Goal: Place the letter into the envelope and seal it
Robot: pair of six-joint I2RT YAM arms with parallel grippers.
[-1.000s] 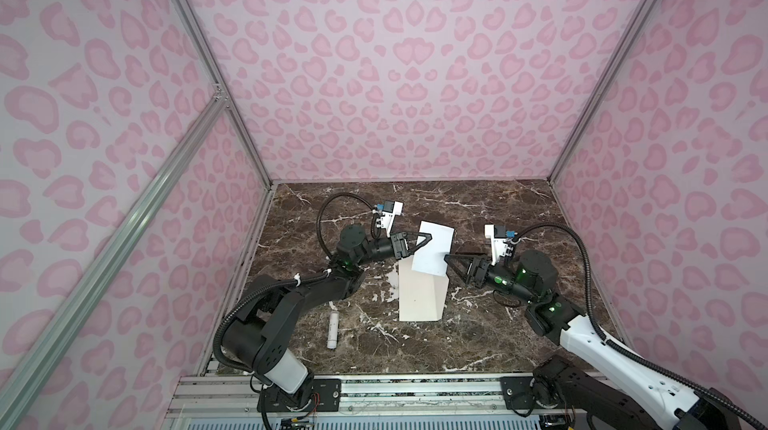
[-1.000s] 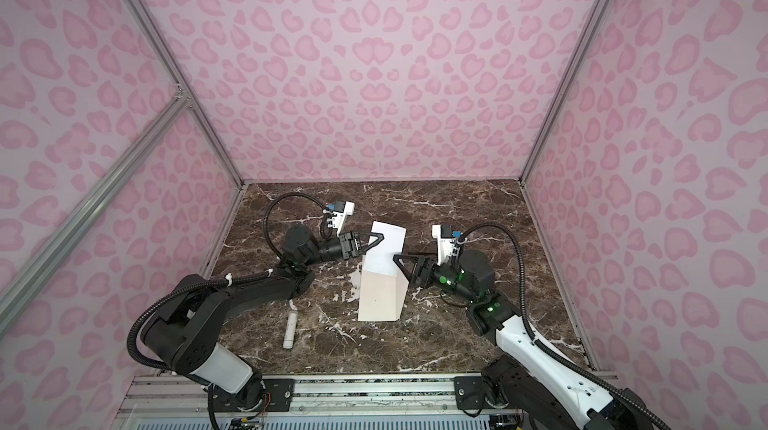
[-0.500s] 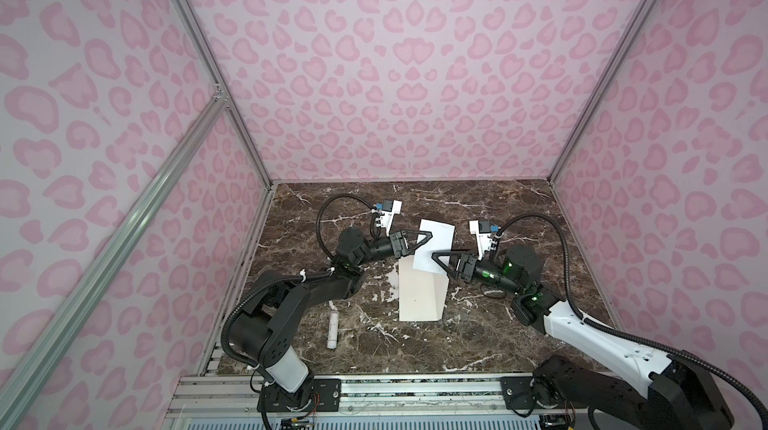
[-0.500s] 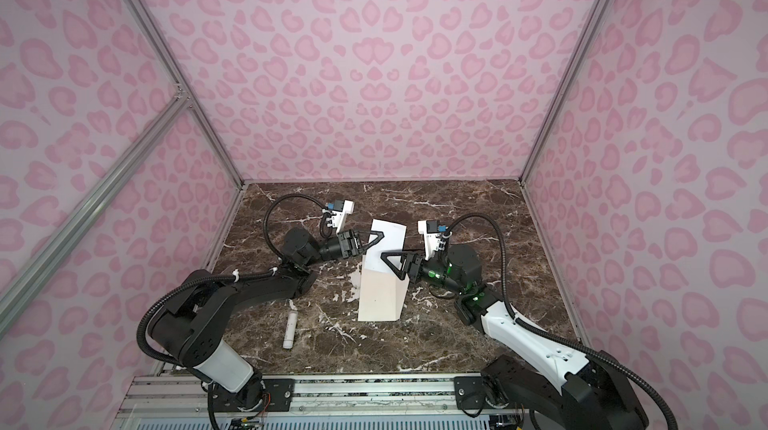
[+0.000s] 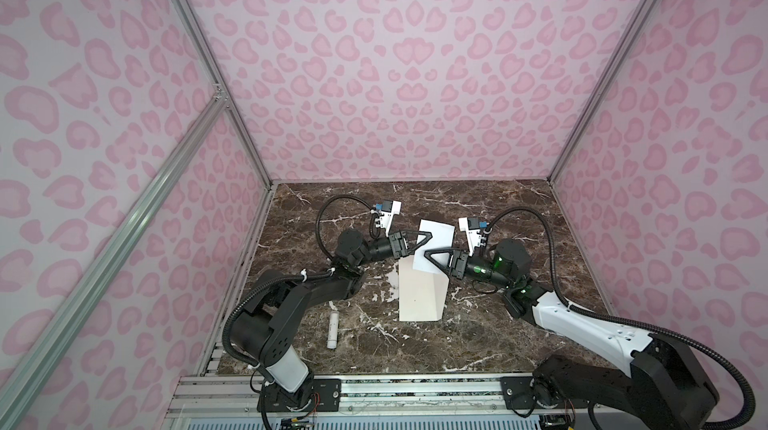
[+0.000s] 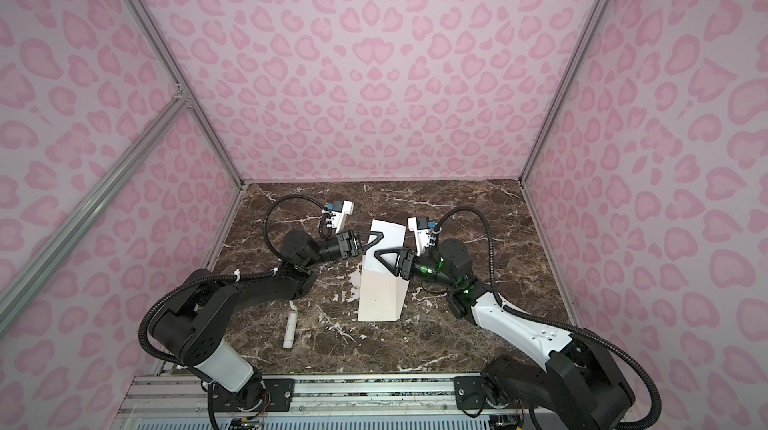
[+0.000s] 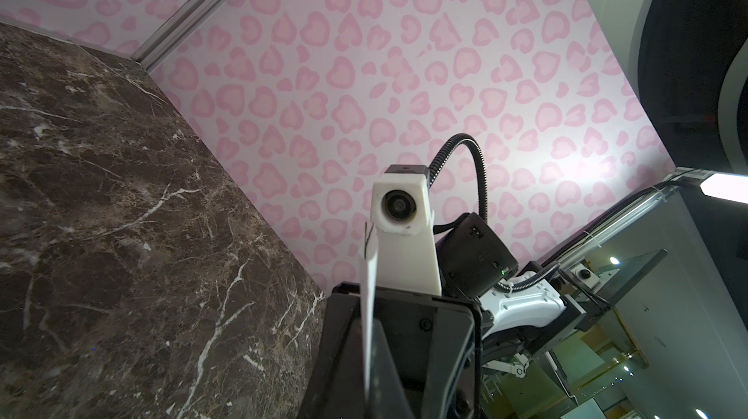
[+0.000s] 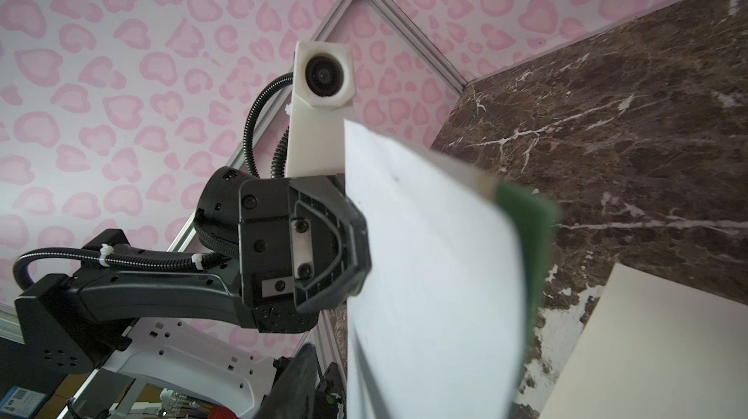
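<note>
a: top views first. where is the letter?
b: in both top views the letter (image 5: 441, 238) (image 6: 393, 237) is lifted off the counter (image 5: 519, 332) and tilted. its lower edge overlaps the far end of the envelope (image 5: 419, 297) (image 6: 380, 299), which lies flat mid-counter. a small white stick (image 5: 333, 329) lies apart, nearer the left arm.
a: and the fingers?
b: the left gripper (image 5: 428, 235) has its fingers pinched tight on the letter's left edge. the right gripper (image 5: 425, 252) reaches in from the opposite side, with one finger across the card's lower part. i cannot tell from here whether it grips.
a: left wrist view?
b: the letter (image 7: 370, 295) shows edge-on, a thin white strip clamped between the left fingers. the right arm's wrist camera (image 7: 400, 206) faces it from just behind.
a: right wrist view?
b: the letter (image 8: 425, 275) fills the middle, with green border at one corner. the left gripper (image 8: 307, 243) bites its far edge. one dark, blurred right finger (image 8: 299, 380) sits beside the sheet and its partner is hidden, so the grip is unclear. the envelope (image 8: 647, 336) lies on the counter beyond.
</note>
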